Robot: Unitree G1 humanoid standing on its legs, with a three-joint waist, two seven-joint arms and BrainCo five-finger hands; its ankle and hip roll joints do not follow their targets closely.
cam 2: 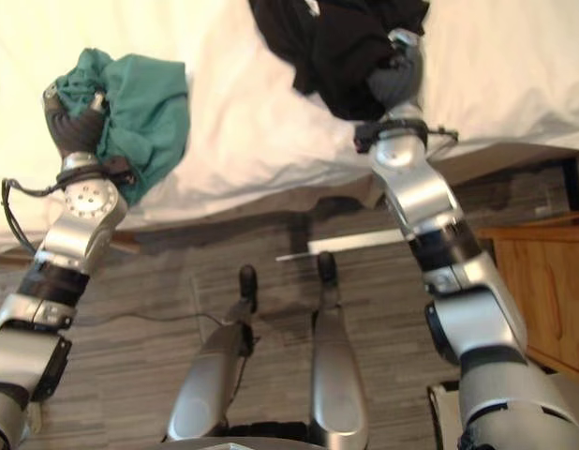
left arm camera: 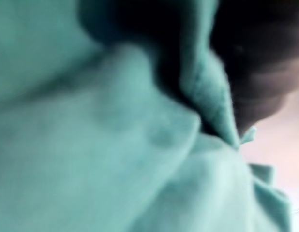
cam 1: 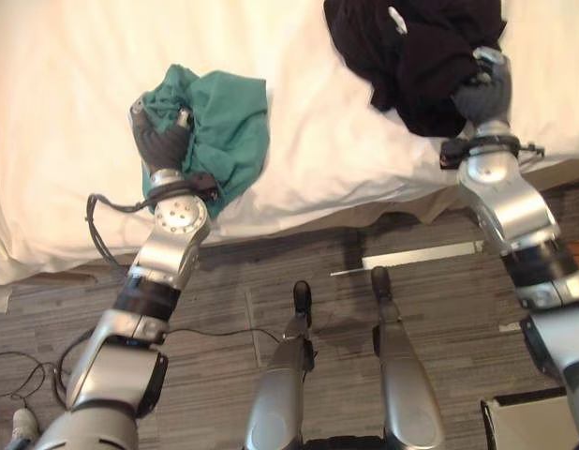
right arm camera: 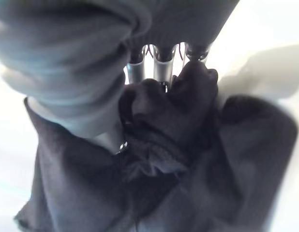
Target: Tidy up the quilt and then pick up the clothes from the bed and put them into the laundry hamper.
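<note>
White quilt (cam 1: 346,131) covers the bed, its edge hanging over grey plank floor (cam 1: 271,309). On it lie 2 bundles near that edge: black clothes (cam 1: 411,47) clutched in the right hand (cam 1: 482,94), and a green garment (cam 1: 229,131) bunched in the left hand's (cam 1: 160,142) grasp.

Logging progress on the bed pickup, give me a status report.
Left hand shut on green garment. Right hand shut on black garment, fingers buried in cloth. Both bundles on white quilt. Nothing in the way.
</note>
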